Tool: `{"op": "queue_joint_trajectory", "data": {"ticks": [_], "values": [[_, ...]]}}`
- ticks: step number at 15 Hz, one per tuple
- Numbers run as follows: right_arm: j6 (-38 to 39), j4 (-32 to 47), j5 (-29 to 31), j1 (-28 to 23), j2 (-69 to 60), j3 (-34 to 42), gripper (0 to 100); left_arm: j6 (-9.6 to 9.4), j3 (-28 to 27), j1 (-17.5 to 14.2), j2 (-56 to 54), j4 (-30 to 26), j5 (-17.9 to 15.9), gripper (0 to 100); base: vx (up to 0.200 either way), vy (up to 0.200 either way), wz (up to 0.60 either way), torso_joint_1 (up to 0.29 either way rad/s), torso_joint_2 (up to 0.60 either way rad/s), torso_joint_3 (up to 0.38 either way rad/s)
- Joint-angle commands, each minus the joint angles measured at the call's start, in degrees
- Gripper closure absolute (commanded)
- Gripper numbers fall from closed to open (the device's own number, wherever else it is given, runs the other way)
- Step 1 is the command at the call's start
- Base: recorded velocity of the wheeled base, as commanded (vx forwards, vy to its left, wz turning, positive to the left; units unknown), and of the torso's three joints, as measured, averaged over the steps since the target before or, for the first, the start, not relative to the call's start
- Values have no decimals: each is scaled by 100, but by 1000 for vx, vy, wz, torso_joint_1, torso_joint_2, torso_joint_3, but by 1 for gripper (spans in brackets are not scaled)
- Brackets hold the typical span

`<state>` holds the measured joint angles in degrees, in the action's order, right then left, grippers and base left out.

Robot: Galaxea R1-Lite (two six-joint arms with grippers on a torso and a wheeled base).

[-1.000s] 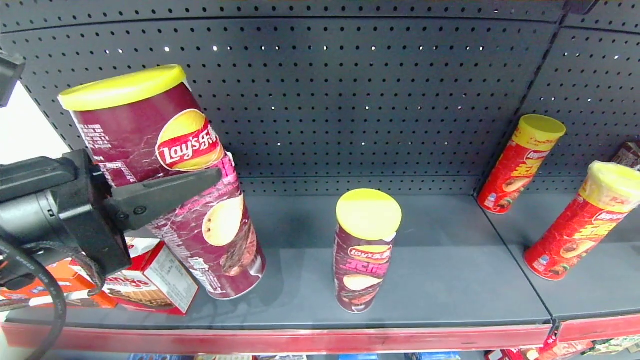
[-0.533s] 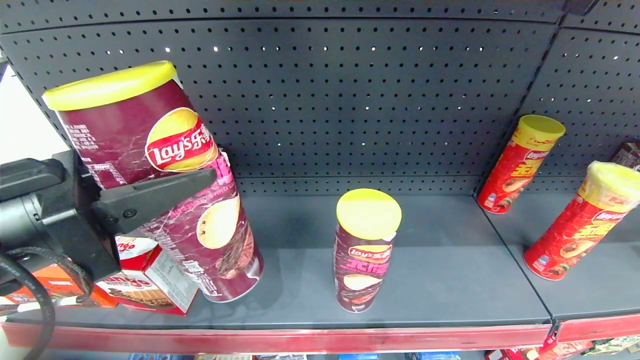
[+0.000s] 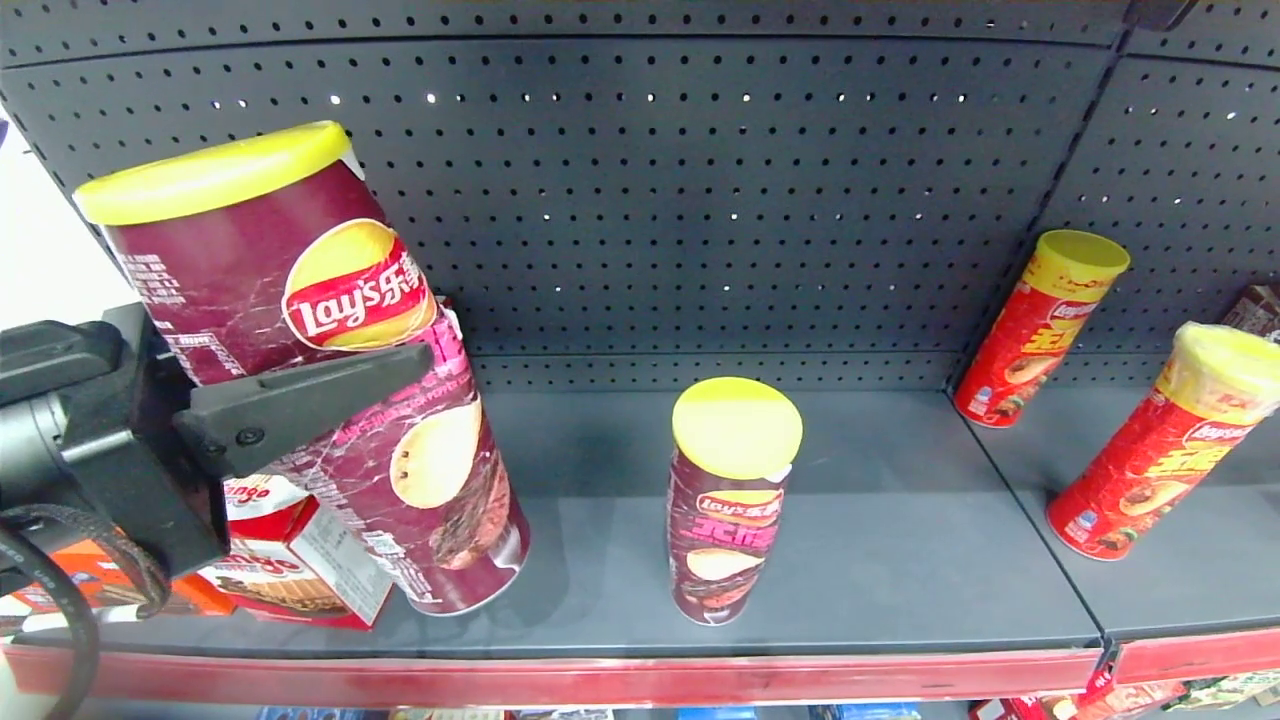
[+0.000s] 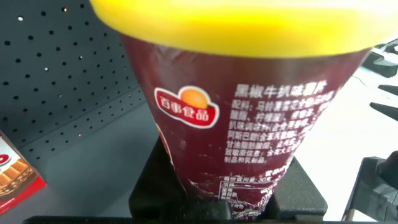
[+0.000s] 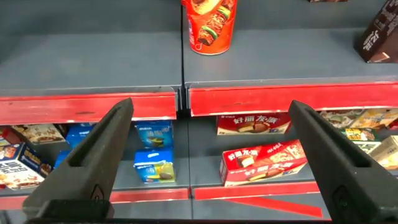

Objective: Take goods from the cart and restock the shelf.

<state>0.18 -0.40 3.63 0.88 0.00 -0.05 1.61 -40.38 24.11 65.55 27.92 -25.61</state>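
Note:
My left gripper (image 3: 375, 345) is shut on a large maroon chips can (image 3: 330, 360) with a yellow lid, held tilted with the lid leaning left. Its base is low over the grey shelf (image 3: 900, 540), next to a red box (image 3: 290, 565); I cannot tell if it touches. In the left wrist view the can (image 4: 249, 124) rises from between the jaws. A second maroon can (image 3: 735, 500) stands upright mid-shelf. My right gripper (image 5: 217, 165) is open and holds nothing, level with the shelf's red front edge (image 5: 261, 99).
Two red chips cans (image 3: 1040, 330) (image 3: 1160, 460) stand on the right shelf bay, one also seen as a red can (image 5: 209, 25). An orange box (image 3: 90, 585) lies far left. A perforated back panel (image 3: 700, 200) closes the shelf. Boxed goods (image 5: 261, 162) fill lower shelves.
My left gripper and the maroon can have shifted slightly left, and the can's base has sunk a little toward the shelf. The other cans have not moved.

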Motion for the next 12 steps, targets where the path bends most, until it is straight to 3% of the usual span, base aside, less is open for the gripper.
{"op": "queue_joint_trajectory", "data": {"ticks": [1,2,3,4,8,9,12], "values": [[-1,5,-3,0,18,5,0,-55,-32,14,195,3,-5,100,0,0,0,0,0,0],[-1,5,-3,0,18,5,0,-126,-58,32,248,3,-14,100,0,0,0,0,0,0],[-1,-4,-3,0,18,5,0,-372,-85,50,380,-6,-67,100,0,0,0,0,0,0],[-1,5,-3,0,18,5,0,-811,-120,-29,652,-6,-172,100,0,0,0,0,0,0],[-1,5,-3,0,18,5,0,-803,-709,-100,1179,21,-322,100,0,0,0,0,0,0],[-1,-4,-3,0,18,5,0,-679,-744,-100,1399,-6,-330,100,0,0,0,0,0,0],[-1,5,-3,0,18,5,0,-785,-1139,-100,2173,249,-348,100,0,0,0,0,0,0]]}}
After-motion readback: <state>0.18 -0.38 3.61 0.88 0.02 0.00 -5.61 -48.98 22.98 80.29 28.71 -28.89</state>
